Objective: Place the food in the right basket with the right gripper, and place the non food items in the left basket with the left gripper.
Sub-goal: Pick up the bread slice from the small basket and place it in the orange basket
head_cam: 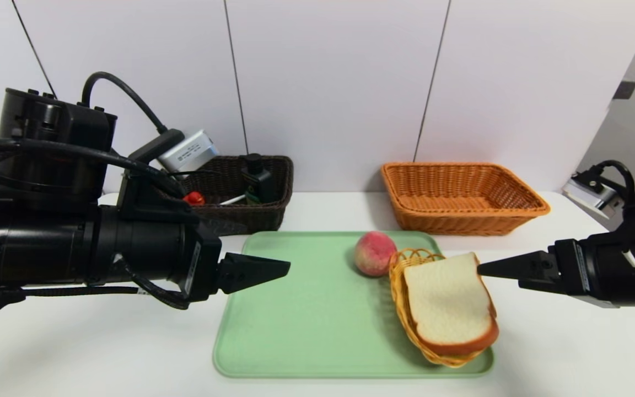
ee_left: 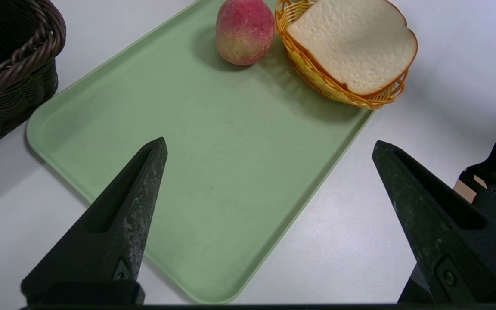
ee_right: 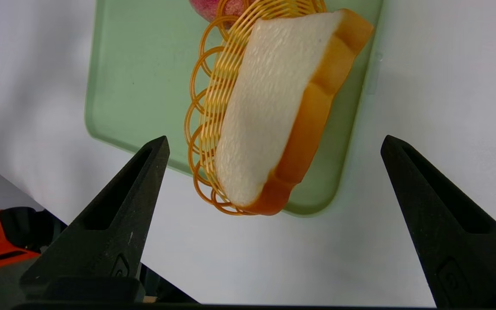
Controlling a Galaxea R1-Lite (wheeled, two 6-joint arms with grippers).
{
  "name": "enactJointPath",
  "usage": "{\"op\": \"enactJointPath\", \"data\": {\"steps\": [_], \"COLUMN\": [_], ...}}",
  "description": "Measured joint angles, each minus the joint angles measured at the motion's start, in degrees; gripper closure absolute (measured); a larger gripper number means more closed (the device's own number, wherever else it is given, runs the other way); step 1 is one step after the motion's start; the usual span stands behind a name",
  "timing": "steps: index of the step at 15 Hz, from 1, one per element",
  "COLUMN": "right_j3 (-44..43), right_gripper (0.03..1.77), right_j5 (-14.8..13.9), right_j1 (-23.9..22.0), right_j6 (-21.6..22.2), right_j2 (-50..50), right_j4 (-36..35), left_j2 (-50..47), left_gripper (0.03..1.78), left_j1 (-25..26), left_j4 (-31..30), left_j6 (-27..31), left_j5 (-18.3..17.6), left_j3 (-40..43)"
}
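A pink-red peach (head_cam: 375,253) (ee_left: 244,31) lies on the green tray (head_cam: 306,331), touching a small yellow wicker dish (head_cam: 400,286). A thick white bread slice (head_cam: 450,303) (ee_right: 269,112) with tan crust rests tilted across that dish. The orange-tan right basket (head_cam: 463,196) stands behind the tray at the right. At the back left stands the dark brown left basket (head_cam: 240,198), with a few small items inside. My left gripper (head_cam: 287,268) (ee_left: 269,146) hovers open over the tray's left edge, holding nothing. Beside the bread, my right gripper (head_cam: 480,270) (ee_right: 275,142) is open and holds nothing.
The tray (ee_left: 196,142) lies on a white table (head_cam: 102,342) with a pale wall close behind the baskets. A red-tipped item (head_cam: 194,198) and a dark object (head_cam: 259,182) lie in the dark basket.
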Motion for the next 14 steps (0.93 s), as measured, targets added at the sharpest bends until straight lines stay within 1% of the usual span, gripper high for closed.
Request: {"op": "enactJointPath", "data": {"steps": [7, 11, 14], "right_j3": [-0.6, -1.1, -1.2], "right_gripper": [0.1, 0.1, 0.1], "right_j5": [0.3, 0.3, 0.5], "right_j1": [0.5, 1.9, 2.3], "right_j6": [-0.3, -0.4, -0.4], "right_j2": [4.7, 7.8, 9.3], "right_j4": [-0.8, -0.9, -3.2], "left_j2": [1.0, 1.3, 1.5], "left_gripper": [0.12, 0.12, 0.12], "left_j1": [-0.4, -0.5, -0.6], "left_j4": [-0.1, -0.1, -0.1], "left_j6": [0.9, 0.9, 1.0], "left_j5": [-0.1, 0.0, 0.0], "left_j3": [0.0, 0.0, 0.4]}}
